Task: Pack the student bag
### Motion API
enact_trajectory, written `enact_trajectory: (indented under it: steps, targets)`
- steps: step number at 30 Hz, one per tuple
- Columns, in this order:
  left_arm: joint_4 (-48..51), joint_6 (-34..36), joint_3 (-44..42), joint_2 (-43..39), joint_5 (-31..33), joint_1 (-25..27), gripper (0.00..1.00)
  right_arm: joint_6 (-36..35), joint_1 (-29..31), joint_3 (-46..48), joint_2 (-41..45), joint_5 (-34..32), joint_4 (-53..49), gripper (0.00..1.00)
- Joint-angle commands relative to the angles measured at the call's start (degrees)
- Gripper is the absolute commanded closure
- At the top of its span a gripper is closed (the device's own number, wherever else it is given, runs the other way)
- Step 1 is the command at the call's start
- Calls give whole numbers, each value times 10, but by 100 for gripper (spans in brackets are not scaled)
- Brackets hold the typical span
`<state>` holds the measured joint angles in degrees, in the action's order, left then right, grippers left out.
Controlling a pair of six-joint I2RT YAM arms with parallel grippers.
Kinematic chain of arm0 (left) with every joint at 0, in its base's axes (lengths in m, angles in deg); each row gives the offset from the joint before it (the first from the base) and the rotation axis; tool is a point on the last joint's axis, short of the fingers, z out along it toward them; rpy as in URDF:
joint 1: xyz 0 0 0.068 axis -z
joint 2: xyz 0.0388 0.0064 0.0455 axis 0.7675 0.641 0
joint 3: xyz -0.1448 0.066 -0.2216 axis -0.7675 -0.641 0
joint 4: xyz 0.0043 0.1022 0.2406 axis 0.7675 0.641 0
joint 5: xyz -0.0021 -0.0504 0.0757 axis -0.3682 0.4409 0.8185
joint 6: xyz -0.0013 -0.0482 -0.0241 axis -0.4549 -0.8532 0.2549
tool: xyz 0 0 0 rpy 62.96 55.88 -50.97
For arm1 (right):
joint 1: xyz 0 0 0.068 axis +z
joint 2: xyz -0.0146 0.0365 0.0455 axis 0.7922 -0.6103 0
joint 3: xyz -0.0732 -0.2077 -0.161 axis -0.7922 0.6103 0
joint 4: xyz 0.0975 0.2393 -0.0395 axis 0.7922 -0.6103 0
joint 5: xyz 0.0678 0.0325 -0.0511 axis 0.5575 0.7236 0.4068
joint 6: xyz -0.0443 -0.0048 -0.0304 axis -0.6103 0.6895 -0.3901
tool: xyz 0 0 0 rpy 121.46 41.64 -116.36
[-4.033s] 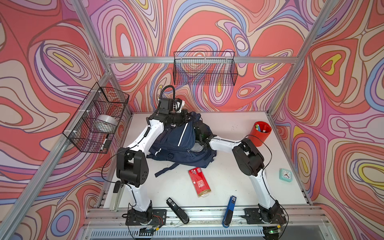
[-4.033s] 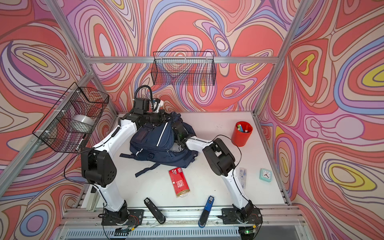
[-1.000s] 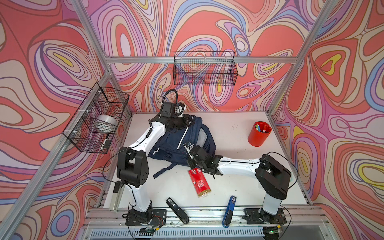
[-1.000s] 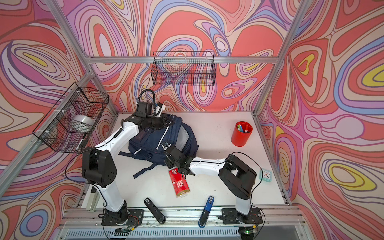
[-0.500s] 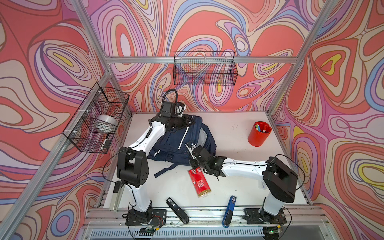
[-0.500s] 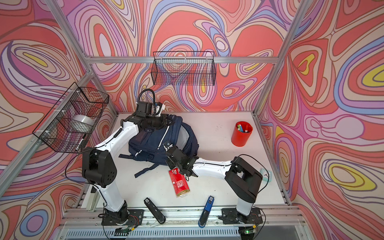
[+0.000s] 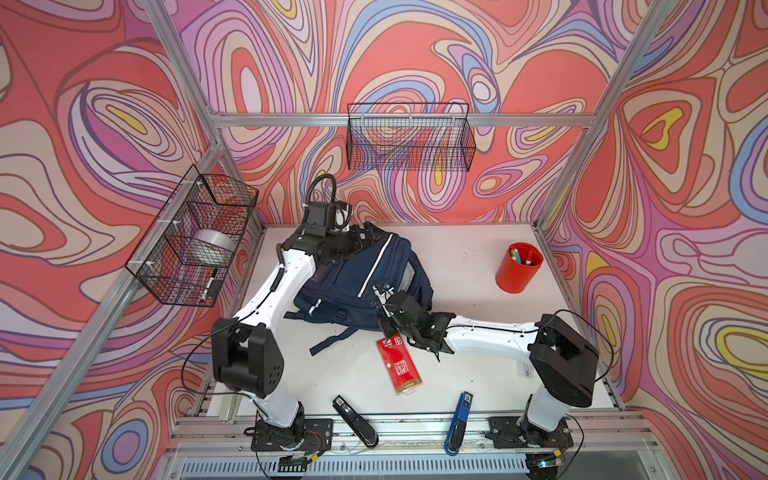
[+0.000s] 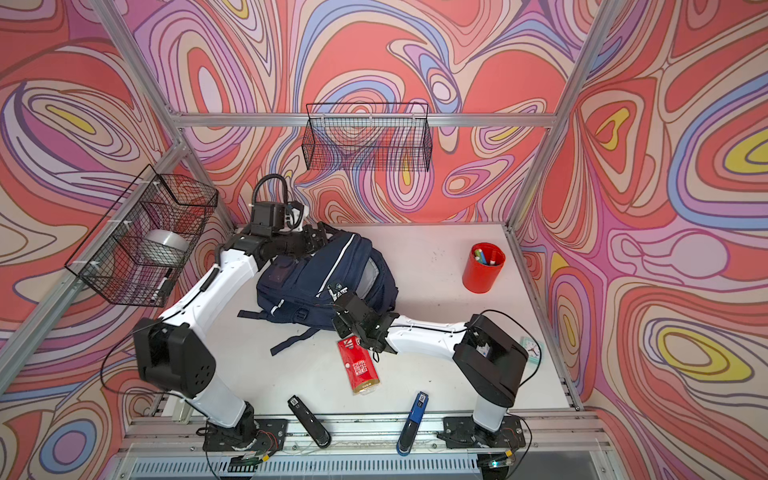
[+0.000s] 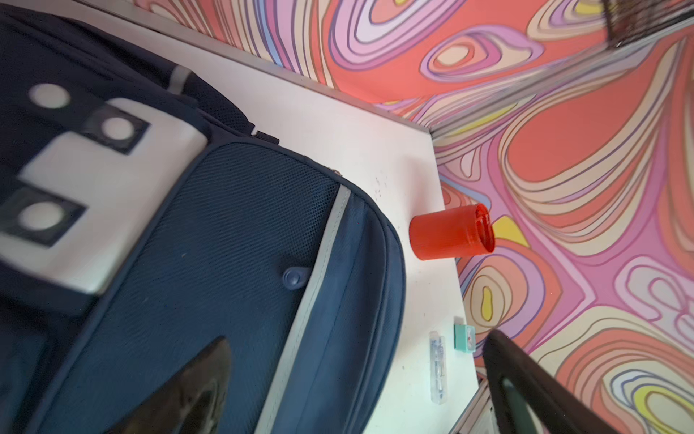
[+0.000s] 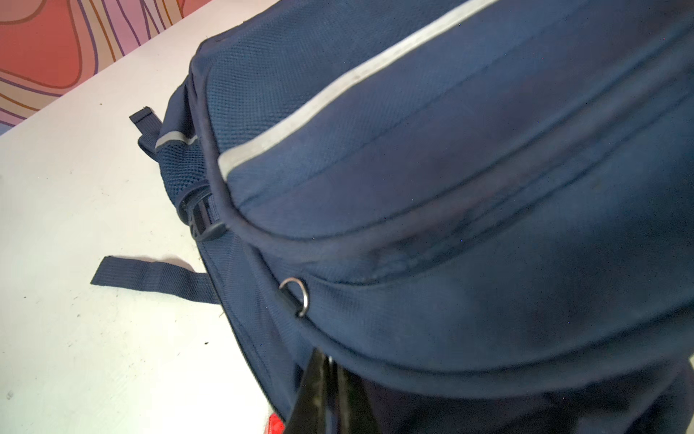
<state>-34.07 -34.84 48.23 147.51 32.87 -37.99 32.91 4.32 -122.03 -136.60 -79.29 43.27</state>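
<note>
white tabletop (image 7: 469, 270) between swirl-painted walls carries everything. the student bag (image 7: 353, 282) lies at its rear left, top end near the back wall, and its long axis runs from there toward the front edge, a little slanted. the left gripper (image 7: 366, 237) hovers at that top end with jaws wide apart and holds nothing. the right gripper (image 10: 325, 372) sits at the bag's near right seam with jaws pressed together; whether a zip pull is between them i cannot tell. a pale lining shows on the side that faces the red cup (image 7: 519, 268), so i judge the mouth is partly open there. the red packet (image 7: 399, 365) lies just beside the right gripper, on the front side, with its long axis pointing roughly at the bag. the right arm is clearly the nearer one. a loose strap (image 7: 332, 345) lies beside the packet. a black stapler (image 7: 355, 419) and a blue stapler (image 7: 457, 417) wait at the front edge, well apart from the bag.
</note>
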Motion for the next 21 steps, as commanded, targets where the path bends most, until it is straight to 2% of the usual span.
enact_trajectory:
  steps: [1, 2, 4, 6, 8, 10, 12, 14, 16, 20, 21]
  targets:
    - [-27, -40, -35, -50, 2, -19, 0, 18, -1, -1, -6, 13, 20, 100]
    - [-20, -38, -43, -56, -9, -19, 1, 18, 0, -4, -8, 17, 20, 100]
    - [5, -30, -63, -70, -27, -18, 13, 23, 0, -9, -10, 21, 17, 100]
    - [12, -29, -103, -99, -25, -19, 21, 31, -1, -7, -8, 18, 20, 100]
    - [-35, -81, -184, -145, -30, -23, 23, 34, -1, -10, -4, 20, 17, 100]
    - [-136, -185, -281, -193, -49, -27, 23, 39, -2, -14, 0, 26, 15, 100]
    - [-214, -275, -356, -230, -42, -22, 18, 41, -2, -17, 4, 30, 15, 100]
    - [-269, -343, -417, -262, -12, -12, 10, 41, -1, -20, 6, 30, 13, 100]
    - [-280, -381, -456, -291, 36, -5, 1, 38, -2, -26, 6, 31, 8, 100]
    - [-319, -475, -516, -311, 119, 34, 0, 40, -1, -31, 2, 37, 6, 100]
    - [-335, -506, -531, -311, 144, 53, 4, 45, -2, -32, 2, 42, 8, 100]
